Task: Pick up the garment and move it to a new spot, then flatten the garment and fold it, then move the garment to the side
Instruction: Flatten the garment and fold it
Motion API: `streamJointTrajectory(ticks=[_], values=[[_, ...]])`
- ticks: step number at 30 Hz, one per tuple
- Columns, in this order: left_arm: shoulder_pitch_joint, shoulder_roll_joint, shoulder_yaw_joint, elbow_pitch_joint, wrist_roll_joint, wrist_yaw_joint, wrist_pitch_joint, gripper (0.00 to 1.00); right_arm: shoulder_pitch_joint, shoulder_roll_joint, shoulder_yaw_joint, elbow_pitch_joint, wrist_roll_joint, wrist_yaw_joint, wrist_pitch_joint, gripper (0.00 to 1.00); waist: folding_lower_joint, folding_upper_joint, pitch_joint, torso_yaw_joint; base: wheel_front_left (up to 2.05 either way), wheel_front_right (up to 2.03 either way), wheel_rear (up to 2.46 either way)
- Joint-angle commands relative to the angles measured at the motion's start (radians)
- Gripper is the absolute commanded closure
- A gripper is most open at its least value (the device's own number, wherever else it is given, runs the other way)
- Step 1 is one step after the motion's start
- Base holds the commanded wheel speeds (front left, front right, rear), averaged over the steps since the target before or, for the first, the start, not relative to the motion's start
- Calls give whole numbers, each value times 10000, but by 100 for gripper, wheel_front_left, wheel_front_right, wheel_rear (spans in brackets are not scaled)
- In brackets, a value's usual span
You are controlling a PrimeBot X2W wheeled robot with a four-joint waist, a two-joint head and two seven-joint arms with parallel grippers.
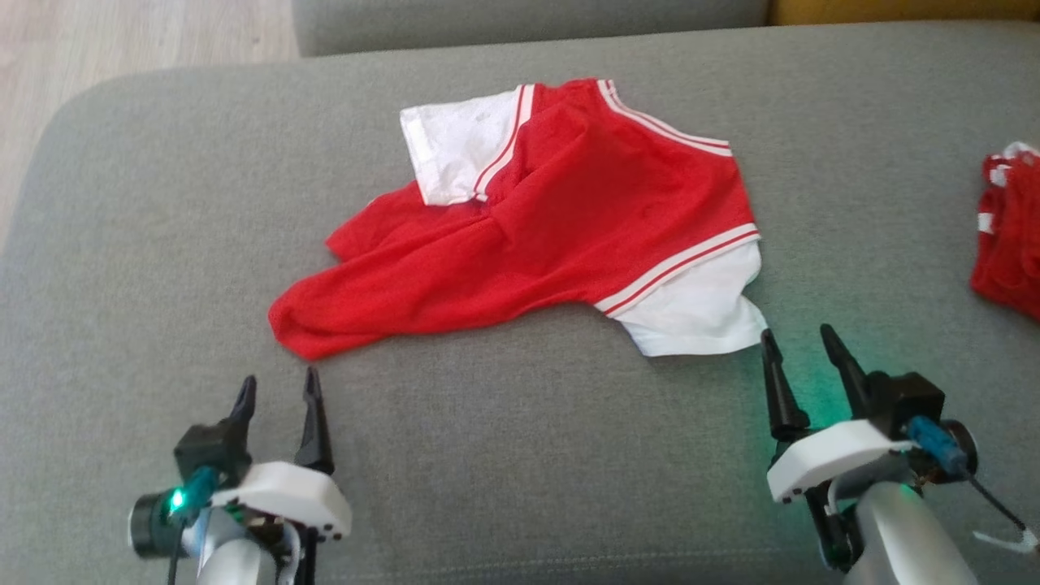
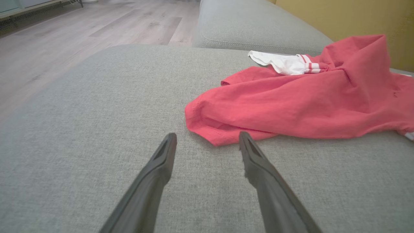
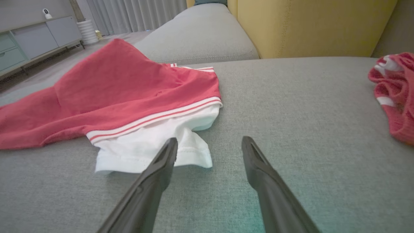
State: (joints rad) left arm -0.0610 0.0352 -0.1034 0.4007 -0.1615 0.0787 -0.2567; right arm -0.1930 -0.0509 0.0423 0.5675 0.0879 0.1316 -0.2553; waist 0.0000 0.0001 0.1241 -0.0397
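Risk begins on the left side of the grey sofa cushion [image 1: 122, 203]. There the left gripper [image 1: 279, 376] stands with its fingers spread and holding nothing, just short of the garment's red hem corner [image 1: 309, 325]. That corner is bunched and rolled under. A pinch there could catch only the top layer, or push the cloth ahead of the fingers instead of taking it.

The garment [image 1: 569, 211] lies crumpled across the middle of the cushion. Its red body is folded over itself and one white sleeve [image 1: 455, 150] points to the left. If only one end comes up, the folds will probably drag and twist tighter, which makes flattening harder.

Toward the near right, the right gripper [image 1: 796, 331] is also spread and empty. In the right wrist view one finger overlaps the near white sleeve [image 3: 155, 145], but it does not touch the cloth. Closing after lowering from this position may take just the thin sleeve edge, which could slip out during the lift.

At the cushion's right edge lies a second red garment [image 1: 1011, 236], well apart. Carrying the first one that way could tangle the two.
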Motion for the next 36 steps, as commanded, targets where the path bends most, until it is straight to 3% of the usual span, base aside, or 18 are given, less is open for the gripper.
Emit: streamJointTrajectory(ticks=[1,11,12,14,15,27,36], values=[[-462,150,208,-277,-80,14,-51,0,-456,7,132,-184,-105,-9,-65,0,0,-1,135,113,0,0,0],[-838,150,-16,-352,-135,-38,-51,0,-1356,7,-375,1564,-878,-9,-65,0,0,-1,733,611,0,0,0],[-869,150,-6,-360,-141,-40,-51,0,-1427,7,-367,1761,-922,-9,-65,10,0,-1,782,629,0,0,0],[-923,150,11,-378,-151,-42,-51,0,-1553,7,-381,2088,-959,-9,-65,91,0,-1,859,651,0,0,0],[-942,150,21,-389,-158,-40,-51,0,-1607,7,-398,2191,-948,-9,-65,100,0,-1,888,652,0,0,0],[-978,150,-95,-292,-187,-144,-51,0,-1637,7,-1652,1375,-822,-9,-65,100,0,-1,829,30,0,0,0],[-973,150,-825,140,-200,-607,-51,0,-1280,7,-2289,719,-882,-9,-65,100,0,-1,830,-269,0,0,0]])
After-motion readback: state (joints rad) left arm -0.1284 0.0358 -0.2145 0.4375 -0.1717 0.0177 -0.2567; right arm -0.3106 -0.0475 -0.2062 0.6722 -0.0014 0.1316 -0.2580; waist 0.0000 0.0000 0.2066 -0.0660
